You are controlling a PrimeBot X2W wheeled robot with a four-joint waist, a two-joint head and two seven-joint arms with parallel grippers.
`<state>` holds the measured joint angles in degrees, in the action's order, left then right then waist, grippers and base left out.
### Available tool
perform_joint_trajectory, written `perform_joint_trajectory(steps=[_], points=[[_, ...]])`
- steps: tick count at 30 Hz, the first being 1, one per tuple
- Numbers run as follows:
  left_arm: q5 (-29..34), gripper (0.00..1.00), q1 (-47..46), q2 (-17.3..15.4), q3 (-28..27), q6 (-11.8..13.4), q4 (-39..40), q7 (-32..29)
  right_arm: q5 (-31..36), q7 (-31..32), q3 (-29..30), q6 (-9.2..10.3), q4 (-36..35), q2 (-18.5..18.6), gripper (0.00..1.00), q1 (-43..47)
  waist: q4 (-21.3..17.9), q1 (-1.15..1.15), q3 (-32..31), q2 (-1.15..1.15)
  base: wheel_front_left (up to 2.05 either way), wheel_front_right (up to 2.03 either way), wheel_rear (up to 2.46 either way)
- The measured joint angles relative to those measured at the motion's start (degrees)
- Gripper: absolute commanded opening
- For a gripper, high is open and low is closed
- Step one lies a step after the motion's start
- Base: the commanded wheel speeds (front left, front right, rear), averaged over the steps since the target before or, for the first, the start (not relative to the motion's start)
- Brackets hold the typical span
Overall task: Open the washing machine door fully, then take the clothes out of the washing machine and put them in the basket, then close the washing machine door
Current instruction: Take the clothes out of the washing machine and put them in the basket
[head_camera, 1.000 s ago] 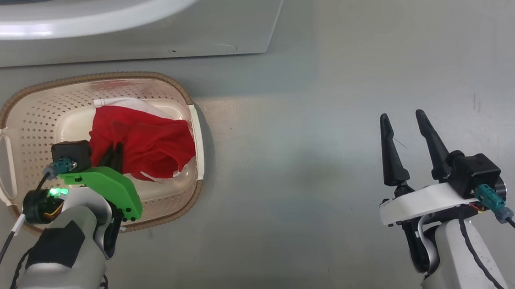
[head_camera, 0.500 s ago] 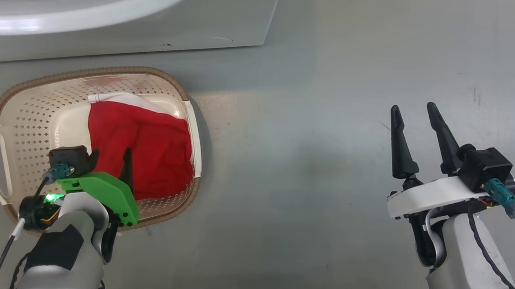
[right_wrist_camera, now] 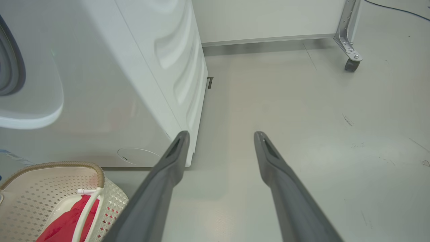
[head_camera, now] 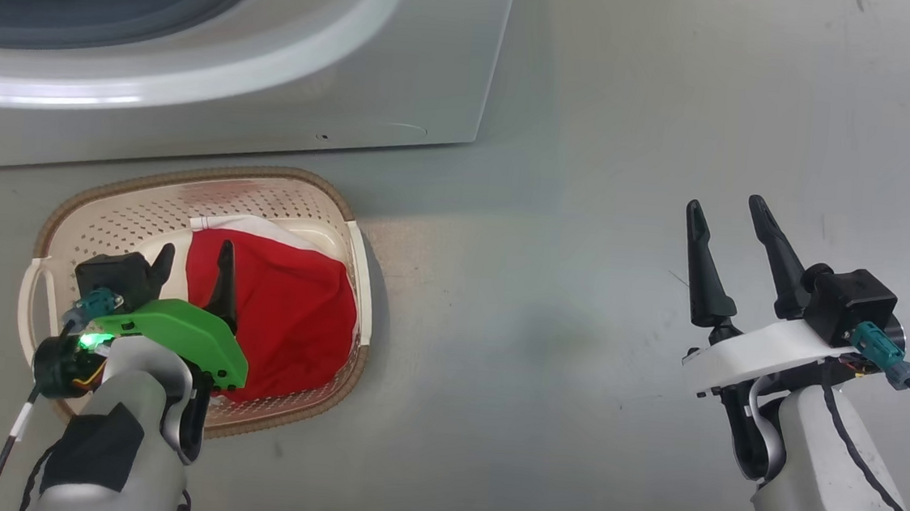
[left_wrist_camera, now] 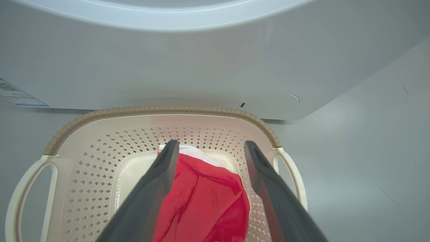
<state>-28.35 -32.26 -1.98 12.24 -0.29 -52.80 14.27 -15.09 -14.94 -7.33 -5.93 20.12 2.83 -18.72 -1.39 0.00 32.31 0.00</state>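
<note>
Red clothes (head_camera: 286,332) w/ white trim are lying crumpled in the cream basket (head_camera: 209,175). L gripper (head_camera: 195,250) is hovering above them, fingers spread. R gripper (head_camera: 725,204) is hanging over the floor (head_camera: 565,297), fingers apart too.

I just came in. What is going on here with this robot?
A two-armed robot is unloading a washing machine. The red clothes lie in the basket, which stands on the floor just in front of the machine. The left gripper hangs over the basket, fingers spread above the clothes, not gripping them. The right gripper is open and empty, held over the floor to the side. The drum mouth is uncovered; the door is not yet closed.
</note>
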Motion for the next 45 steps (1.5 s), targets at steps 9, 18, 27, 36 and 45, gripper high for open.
perform_joint_trajectory(steps=[9,18,27,36,45], points=[[3.01,1.0,3.52,-0.9,-3.02,0.77,8.46,0.01,-2.21,0.0,-0.29,-0.01,0.16,0.0,1.0,0.62,0.87,0.0,-5.15,0.0,0.0,0.0,0.0],[5.84,1.0,7.45,-1.29,-6.37,1.24,16.89,0.01,-2.54,0.0,-0.01,0.0,0.42,-0.01,1.0,2.2,1.51,0.0,-10.09,0.0,0.0,0.0,0.0],[7.97,1.0,12.16,-1.07,-8.75,0.99,23.92,0.02,-2.52,0.0,0.1,0.02,0.53,-0.02,1.0,3.77,2.19,0.0,-14.87,0.0,0.0,0.0,0.0],[10.18,1.0,18.59,-0.88,-10.61,0.48,29.71,0.02,-2.52,0.0,0.32,0.54,0.49,-0.04,1.0,7.37,2.95,0.0,-20.53,0.0,0.0,0.0,0.0],[11.91,1.0,25.75,-0.81,-11.72,-0.01,33.52,0.11,-2.53,0.0,-0.66,1.11,0.26,-0.11,1.0,10.98,3.03,0.0,-25.95,0.0,0.0,0.0,0.0]])
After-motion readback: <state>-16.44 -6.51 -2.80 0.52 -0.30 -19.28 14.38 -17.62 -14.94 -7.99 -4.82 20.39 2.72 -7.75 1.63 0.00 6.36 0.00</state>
